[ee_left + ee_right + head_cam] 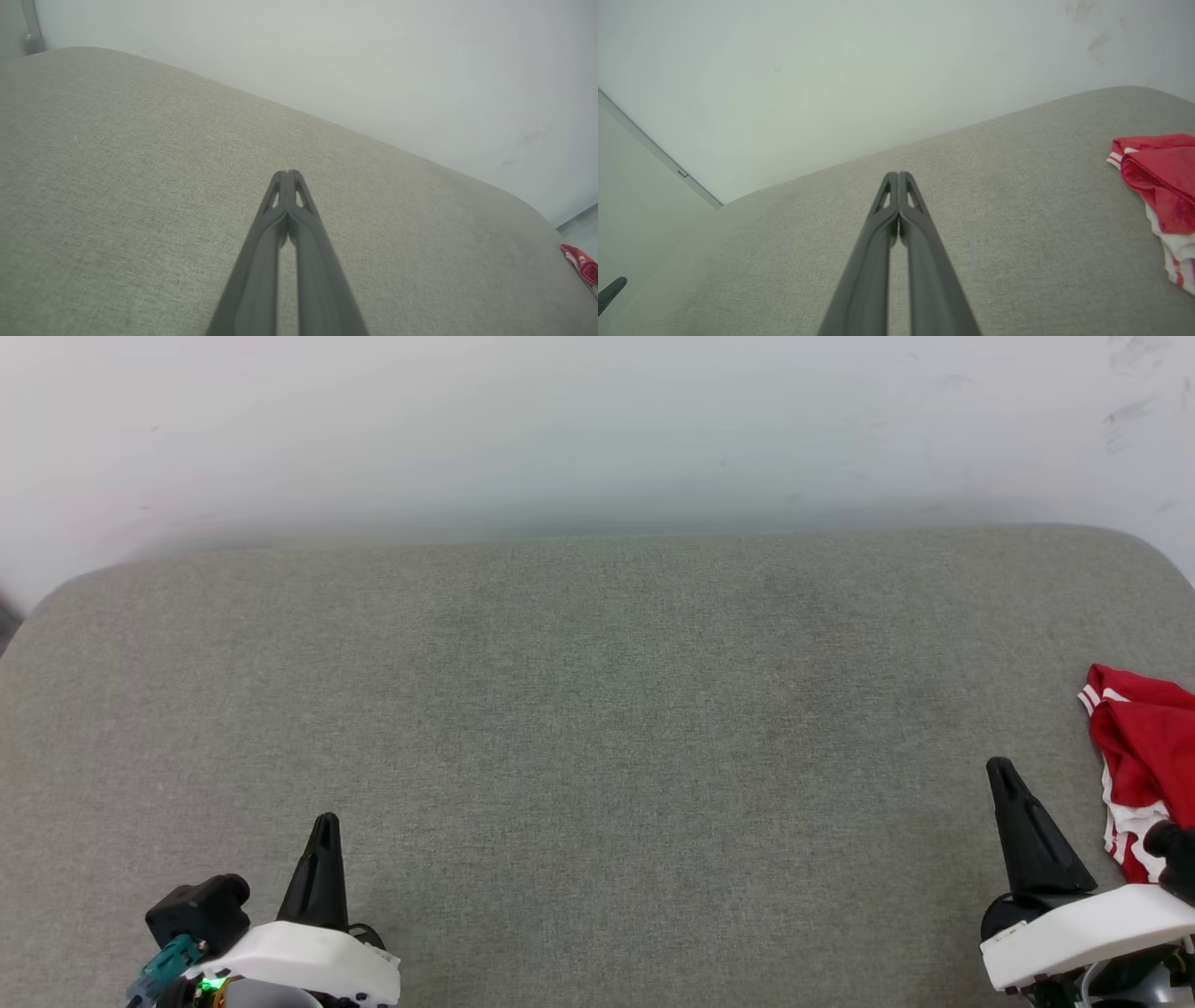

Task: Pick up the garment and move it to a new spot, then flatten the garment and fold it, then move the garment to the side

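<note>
**Sam:** Where is the shirt?

**Mia:** The red garment (1141, 737) lies in a bunch at the far right of the grey cushion (597, 709), near the right hand (999, 767).

**Sam:** Which way does it go?

**Mia:** Its long way runs from the wall (597, 429) side toward the robot. A stripy edge is at the far end and white cloth is at the near end.

**Sam:** Can you see it all?

**Mia:** No. The picture's edge cuts it off, and it is too bunched to tell front from back.

**Sam:** And the hands?

**Mia:** The left hand (324, 821) and the right hand both have their fingers pressed together, with nothing in them
</note>
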You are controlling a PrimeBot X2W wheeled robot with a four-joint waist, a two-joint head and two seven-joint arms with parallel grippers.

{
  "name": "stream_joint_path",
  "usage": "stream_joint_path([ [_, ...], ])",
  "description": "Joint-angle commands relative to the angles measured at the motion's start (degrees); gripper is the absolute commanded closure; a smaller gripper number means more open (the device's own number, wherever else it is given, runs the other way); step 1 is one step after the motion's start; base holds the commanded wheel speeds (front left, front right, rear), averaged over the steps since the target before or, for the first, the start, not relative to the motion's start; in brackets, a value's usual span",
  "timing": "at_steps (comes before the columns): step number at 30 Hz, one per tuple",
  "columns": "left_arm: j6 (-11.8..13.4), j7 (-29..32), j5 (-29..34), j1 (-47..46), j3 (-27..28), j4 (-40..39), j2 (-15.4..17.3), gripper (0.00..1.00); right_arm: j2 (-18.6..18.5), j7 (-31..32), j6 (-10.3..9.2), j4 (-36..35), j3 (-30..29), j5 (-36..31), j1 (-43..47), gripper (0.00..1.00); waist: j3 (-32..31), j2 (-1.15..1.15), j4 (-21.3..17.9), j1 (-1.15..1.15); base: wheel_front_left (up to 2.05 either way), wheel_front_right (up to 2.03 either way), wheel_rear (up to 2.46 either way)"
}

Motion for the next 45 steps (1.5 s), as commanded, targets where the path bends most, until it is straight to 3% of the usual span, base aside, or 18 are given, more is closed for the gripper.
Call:
stream_joint_path([
  [1,-0.39,0.36,-1.82,-1.59,0.67,-0.49,0.15,1.00,-0.10,-0.02,0.00,-0.25,-0.16,2.16,-1.82,1.00,-0.02,0.00,0.02,0.00,0.00,0.00,0.00],
  [24,-3.88,5.25,-19.62,-3.13,4.45,1.21,-2.00,1.00,0.32,0.75,0.00,5.21,-0.73,21.80,-3.98,1.00,-0.45,0.00,0.46,0.00,0.00,0.00,0.00],
  [45,-6.28,8.77,-31.87,-4.15,7.22,2.46,-3.59,1.00,0.77,1.41,-0.01,9.09,-1.32,35.26,-5.34,1.00,-0.83,0.00,0.83,0.00,0.00,0.00,0.00],
])
